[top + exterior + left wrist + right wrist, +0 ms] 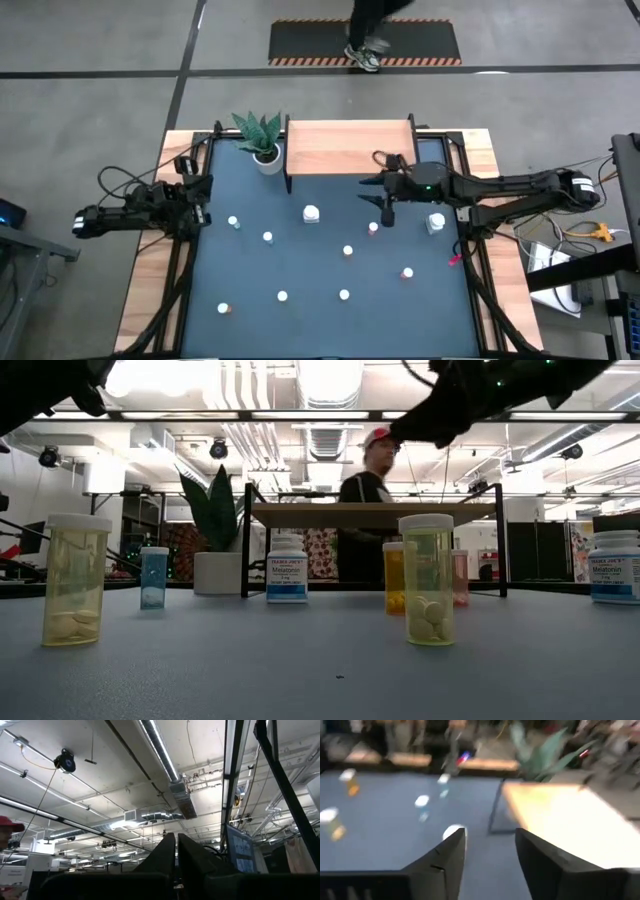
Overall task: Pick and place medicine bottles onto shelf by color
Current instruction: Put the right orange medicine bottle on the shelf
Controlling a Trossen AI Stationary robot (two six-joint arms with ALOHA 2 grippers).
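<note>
No bottle yet stands on the shelf (350, 146): its light-wood board at the far side of the blue surface (250, 270) shows bare from above, so by these pictures the sorting has not yet put anything in place; all the medicine bottles (346, 250) remain scattered over the surface, well apart from one another, a white one (311, 213) nearest the shelf's left leg, a larger white one (436, 222) at the right side, two yellow-bodied ones (428, 579) close to the low camera, and a small pink-red one (373, 229) just near of the right arm's tip.

The right gripper (490, 842) hangs over the far right part of the surface, beside the shelf's near edge, its dark fingers spread apart with nothing between them; its own wrist view looks past them at the shelf board and the bottles beyond; the left gripper (176, 851) waits at the left edge of the surface, tilted up toward the ceiling, fingers pressed together and empty.

A potted plant (262, 136) stands at the shelf's left end; a person (366, 472) passes behind the shelf in the room; the whole job, every colour group, appears still to be done.
</note>
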